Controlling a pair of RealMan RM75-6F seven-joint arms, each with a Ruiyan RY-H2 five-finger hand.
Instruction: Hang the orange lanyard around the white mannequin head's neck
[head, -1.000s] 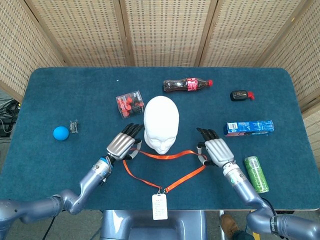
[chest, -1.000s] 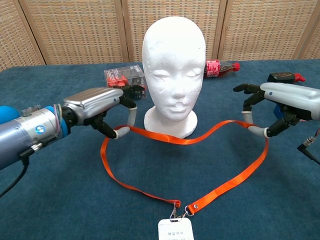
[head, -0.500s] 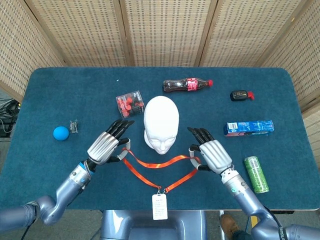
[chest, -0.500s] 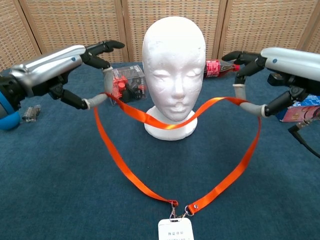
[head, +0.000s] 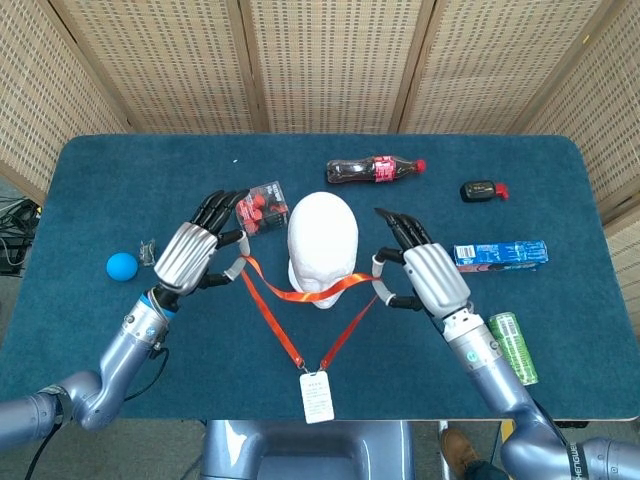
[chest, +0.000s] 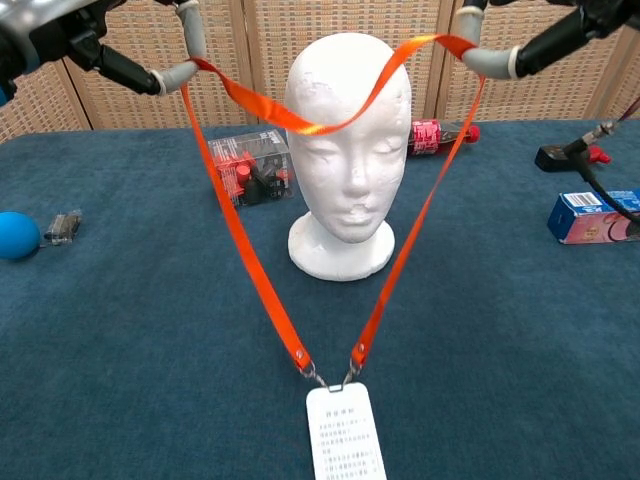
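The white mannequin head (head: 322, 235) (chest: 350, 180) stands upright at mid-table, facing me. The orange lanyard (head: 283, 325) (chest: 240, 250) is lifted off the table in a V. Its top span sags across the forehead, and both straps run down to a white badge (head: 314, 396) (chest: 345, 435) hanging near the front edge. My left hand (head: 193, 252) (chest: 95, 45) holds the strap's left end beside the head, above forehead height. My right hand (head: 427, 276) (chest: 540, 38) holds the right end on the other side. In the chest view both hands are cut off by the top edge.
A clear box of red items (head: 258, 204) sits just left of the head, and a cola bottle (head: 375, 169) lies behind it. At the right are a blue carton (head: 498, 255), a green can (head: 513, 348) and a small black device (head: 483, 190). A blue ball (head: 121, 266) is at far left.
Both hands have risen from table level to above the forehead, carrying the lanyard up. The loop has drawn into a narrow V and the badge now hangs from it.
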